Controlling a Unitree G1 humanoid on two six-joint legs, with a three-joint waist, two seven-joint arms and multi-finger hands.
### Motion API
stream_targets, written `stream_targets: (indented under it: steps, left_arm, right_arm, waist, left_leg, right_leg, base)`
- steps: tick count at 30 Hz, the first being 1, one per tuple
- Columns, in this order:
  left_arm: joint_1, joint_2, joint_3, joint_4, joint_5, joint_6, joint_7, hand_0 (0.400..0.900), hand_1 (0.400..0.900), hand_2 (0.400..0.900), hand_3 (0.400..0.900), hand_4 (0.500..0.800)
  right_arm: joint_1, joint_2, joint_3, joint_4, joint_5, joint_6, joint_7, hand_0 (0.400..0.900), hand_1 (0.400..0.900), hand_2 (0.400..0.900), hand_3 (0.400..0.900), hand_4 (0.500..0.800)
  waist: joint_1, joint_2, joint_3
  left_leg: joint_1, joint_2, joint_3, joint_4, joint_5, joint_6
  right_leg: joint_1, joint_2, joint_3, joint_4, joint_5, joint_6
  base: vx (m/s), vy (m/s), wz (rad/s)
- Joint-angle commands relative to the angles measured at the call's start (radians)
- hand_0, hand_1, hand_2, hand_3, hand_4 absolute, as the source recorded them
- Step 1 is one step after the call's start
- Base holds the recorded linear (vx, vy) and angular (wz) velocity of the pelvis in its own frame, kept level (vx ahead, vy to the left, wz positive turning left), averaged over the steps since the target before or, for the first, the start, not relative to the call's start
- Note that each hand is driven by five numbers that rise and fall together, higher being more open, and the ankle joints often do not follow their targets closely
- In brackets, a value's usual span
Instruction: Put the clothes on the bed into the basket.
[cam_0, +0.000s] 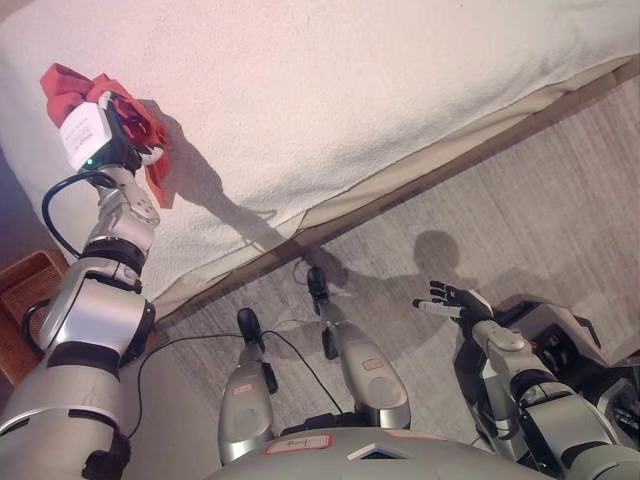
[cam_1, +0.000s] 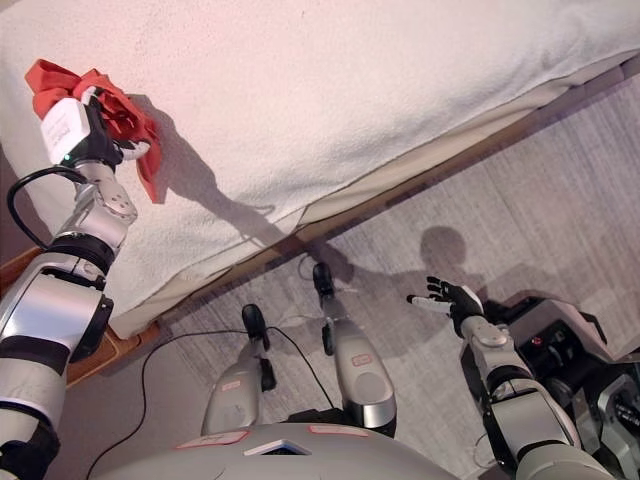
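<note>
Nearest me, well apart from the bed (cam_0: 380, 90) and out over the grey floor (cam_0: 560, 180), my right hand (cam_1: 447, 297) is hanging idle with its fingers spread loose, holding nothing. Farther off, at the bed's near edge, my left hand (cam_0: 128, 135) is open at the red cloth (cam_0: 70, 85), fingers spread against the bunched fabric, which is resting on the white bed cover and trailing down past my wrist. Beside the bed's corner, by my left arm, a brown woven basket (cam_0: 30, 290) is standing on the floor.
</note>
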Motion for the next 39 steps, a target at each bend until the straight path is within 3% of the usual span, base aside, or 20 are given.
stream_targets:
  steps: [1,2,3,4,10,24,30,35,39]
  left_arm:
    - [-0.134,0.120,-0.050,0.069,0.037,0.005,0.053,0.900,0.900,0.900,0.900,0.800]
    - [-0.142,0.123,-0.061,0.080,0.038,0.011,0.040,0.900,0.900,0.900,0.900,0.800]
    - [-0.156,0.135,-0.071,0.096,0.036,0.013,0.031,0.796,0.796,0.796,0.796,0.738]
    - [-0.169,0.141,-0.080,0.109,0.034,0.016,0.020,0.400,0.400,0.400,0.400,0.500]
    - [-0.197,0.163,-0.107,0.154,0.037,0.012,-0.014,0.400,0.400,0.400,0.400,0.500]
    - [-0.157,0.091,-0.116,0.104,0.065,-0.001,-0.011,0.400,0.400,0.400,0.400,0.500]
    - [-0.070,0.074,-0.065,0.053,0.058,-0.014,-0.029,0.400,0.400,0.400,0.400,0.500]
    - [0.003,0.100,-0.037,0.033,0.070,-0.020,-0.065,0.400,0.400,0.400,0.400,0.500]
    - [0.044,0.135,0.007,0.045,0.021,-0.032,-0.118,0.400,0.400,0.400,0.400,0.500]
  right_arm:
    - [0.023,-0.096,0.027,0.007,0.036,-0.025,-0.019,0.900,0.900,0.900,0.900,0.800]
    - [0.017,-0.104,0.028,-0.003,0.043,-0.024,-0.019,0.900,0.900,0.900,0.900,0.800]
    - [0.009,-0.112,0.028,-0.017,0.048,-0.022,-0.018,0.900,0.900,0.900,0.900,0.800]
    - [0.006,-0.115,0.028,-0.028,0.054,-0.020,-0.017,0.900,0.900,0.900,0.900,0.800]
    - [-0.009,-0.115,0.037,-0.047,0.074,-0.022,-0.017,0.900,0.900,0.900,0.900,0.800]
    - [0.012,-0.095,0.032,-0.025,0.071,-0.038,-0.017,0.900,0.900,0.900,0.900,0.800]
    - [0.027,-0.086,0.008,0.009,0.054,-0.028,-0.025,0.900,0.900,0.900,0.900,0.800]
    - [0.061,-0.094,-0.035,0.059,0.028,-0.017,-0.019,0.900,0.900,0.900,0.900,0.800]
    - [0.090,-0.110,-0.076,0.117,-0.005,0.001,-0.015,0.900,0.900,0.900,0.900,0.800]
  waist:
    - [0.010,0.008,-0.062]
    - [0.009,0.009,-0.055]
    - [0.007,0.009,-0.050]
    - [0.004,0.008,-0.045]
    - [-0.007,0.008,-0.023]
    - [-0.002,0.010,-0.062]
    - [0.021,0.003,-0.083]
    - [0.044,0.006,-0.095]
    - [0.058,0.015,-0.109]
  left_leg:
    - [-0.068,0.051,-0.039,0.076,-0.020,-0.040]
    - [-0.078,0.052,-0.041,0.071,-0.013,-0.040]
    - [-0.089,0.054,-0.042,0.069,-0.007,-0.040]
    - [-0.100,0.057,-0.044,0.069,-0.003,-0.041]
    - [-0.151,0.065,-0.048,0.085,0.000,-0.044]
    - [-0.141,0.061,-0.051,0.098,-0.019,-0.047]
    - [-0.074,0.065,-0.042,0.094,-0.037,-0.047]
    - [0.000,0.064,-0.045,0.079,-0.049,-0.046]
    - [0.065,0.060,-0.041,0.049,-0.043,-0.047]
  right_leg:
    - [-0.087,-0.101,-0.023,0.070,0.019,0.078]
    - [-0.096,-0.099,-0.025,0.067,0.021,0.078]
    - [-0.106,-0.098,-0.028,0.065,0.024,0.077]
    - [-0.117,-0.096,-0.029,0.065,0.026,0.076]
    - [-0.150,-0.095,-0.029,0.057,0.037,0.074]
    - [-0.123,-0.100,-0.038,0.048,0.028,0.072]
    - [-0.059,-0.102,-0.049,0.047,0.017,0.074]
    - [0.017,-0.110,-0.057,0.050,-0.002,0.075]
    - [0.089,-0.117,-0.073,0.035,-0.011,0.078]
  base:
    - [-0.07,-0.008,0.05]
    - [-0.07,-0.014,0.03]
    - [-0.06,-0.021,0.02]
    - [-0.06,-0.017,-0.02]
    - [-0.02,-0.002,-0.02]
    - [0.01,0.000,0.00]
    - [0.05,-0.011,-0.01]
    - [0.10,-0.004,0.16]
    - [0.10,0.031,0.27]
